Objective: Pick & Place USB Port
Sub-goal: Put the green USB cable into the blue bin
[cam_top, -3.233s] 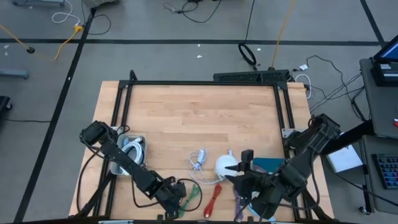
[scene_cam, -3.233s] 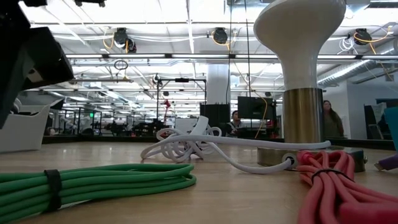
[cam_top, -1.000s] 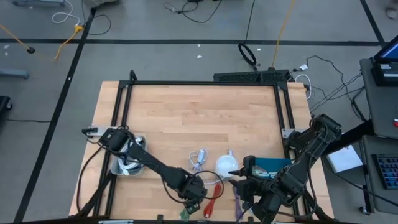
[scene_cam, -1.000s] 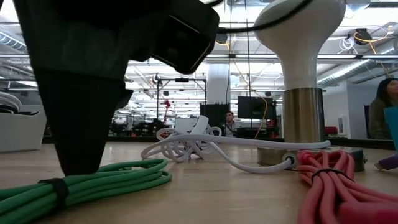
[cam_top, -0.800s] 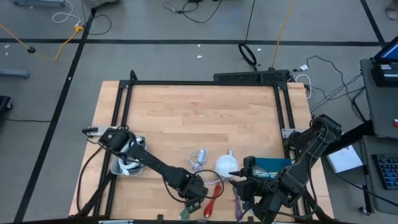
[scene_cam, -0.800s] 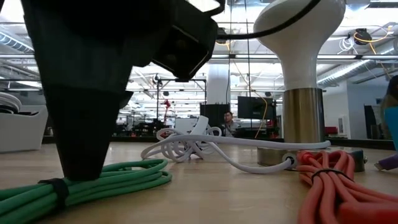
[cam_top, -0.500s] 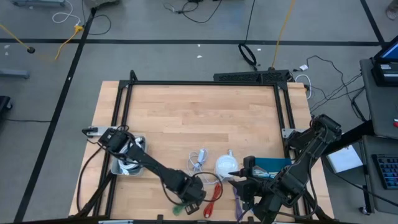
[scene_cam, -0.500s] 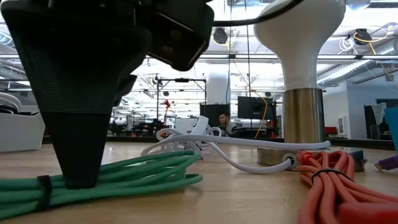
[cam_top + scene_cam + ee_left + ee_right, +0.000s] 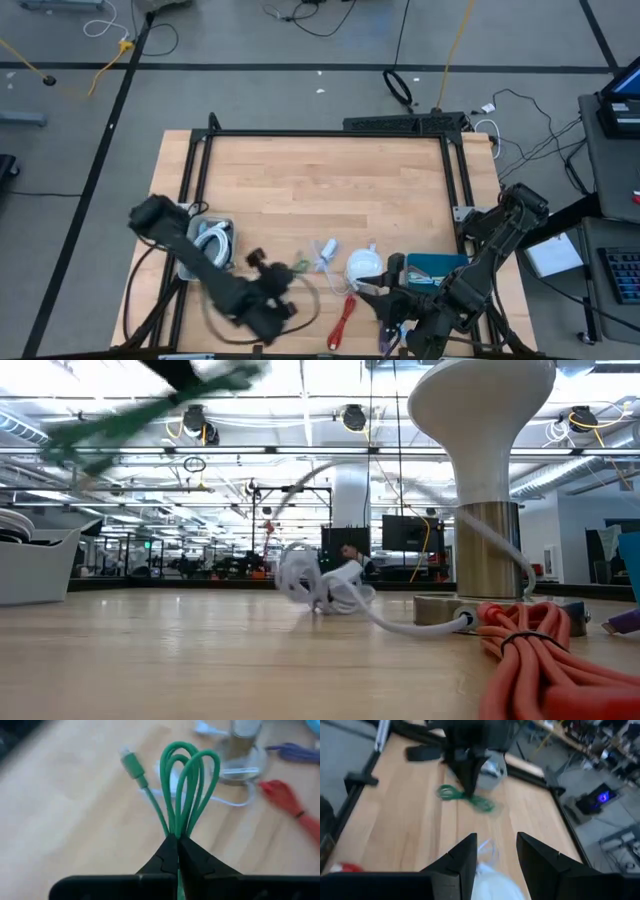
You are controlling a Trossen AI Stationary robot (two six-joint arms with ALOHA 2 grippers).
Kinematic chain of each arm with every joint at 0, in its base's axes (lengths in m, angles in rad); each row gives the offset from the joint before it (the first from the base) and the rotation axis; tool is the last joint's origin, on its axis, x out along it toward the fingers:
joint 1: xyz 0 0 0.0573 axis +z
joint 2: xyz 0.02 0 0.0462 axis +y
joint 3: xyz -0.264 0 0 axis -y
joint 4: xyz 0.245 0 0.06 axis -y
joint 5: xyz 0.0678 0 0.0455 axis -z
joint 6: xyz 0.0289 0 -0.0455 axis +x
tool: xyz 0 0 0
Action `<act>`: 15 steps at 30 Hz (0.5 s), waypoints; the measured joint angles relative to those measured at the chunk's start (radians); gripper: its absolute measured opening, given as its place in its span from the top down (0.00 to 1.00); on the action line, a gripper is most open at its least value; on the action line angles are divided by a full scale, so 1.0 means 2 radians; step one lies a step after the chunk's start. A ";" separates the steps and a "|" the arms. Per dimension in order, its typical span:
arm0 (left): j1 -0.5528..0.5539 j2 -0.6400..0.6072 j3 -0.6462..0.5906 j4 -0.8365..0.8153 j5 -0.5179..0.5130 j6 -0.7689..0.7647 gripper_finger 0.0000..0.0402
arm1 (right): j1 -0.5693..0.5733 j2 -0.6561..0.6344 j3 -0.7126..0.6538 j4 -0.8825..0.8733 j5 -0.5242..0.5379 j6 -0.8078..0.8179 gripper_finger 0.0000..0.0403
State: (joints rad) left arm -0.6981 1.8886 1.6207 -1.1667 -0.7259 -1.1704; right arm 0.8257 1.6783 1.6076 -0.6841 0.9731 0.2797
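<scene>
My left gripper (image 9: 177, 845) is shut on a coiled green USB cable (image 9: 190, 785), raised above the table's near left part (image 9: 268, 278). The right wrist view shows the cable (image 9: 465, 797) under that gripper, and the low view shows it as a green blur (image 9: 150, 410) high up. The cable's plug end (image 9: 131, 762) sticks out free. My right gripper (image 9: 495, 865) waits open near the front edge (image 9: 375, 292), beside a white mushroom-shaped lamp (image 9: 362, 265). My left gripper pinches the green cable's bundled strands (image 9: 176, 831) between its two fingertips, where the loops come together. The fingers slant down toward the table. The loops fan out beyond the fingertips, and the whole cable is lifted clear of the wood.
A white cable (image 9: 325, 252) lies beside the lamp (image 9: 485, 460). A red cable (image 9: 345, 320) and a purple one (image 9: 385, 335) lie at the front edge, a teal object (image 9: 437, 265) to their right. A white bin (image 9: 208, 242) holding cables stands at the left.
My left gripper has taken the green cable off the table and swung up and toward the far side, tipping as it went. The cable, which lay on the wood, now hangs clear. The white cable's coil has been stirred and shifted a little.
</scene>
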 joint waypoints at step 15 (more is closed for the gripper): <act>-0.094 -0.102 0.001 0.011 -0.382 0.101 1.00 | -0.081 0.001 -0.181 0.723 -0.083 -0.378 0.68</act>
State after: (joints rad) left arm -0.8858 1.6851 1.6221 -1.1454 -1.4908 -0.9676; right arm 0.6639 1.6800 1.2449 0.7610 0.8065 -0.4762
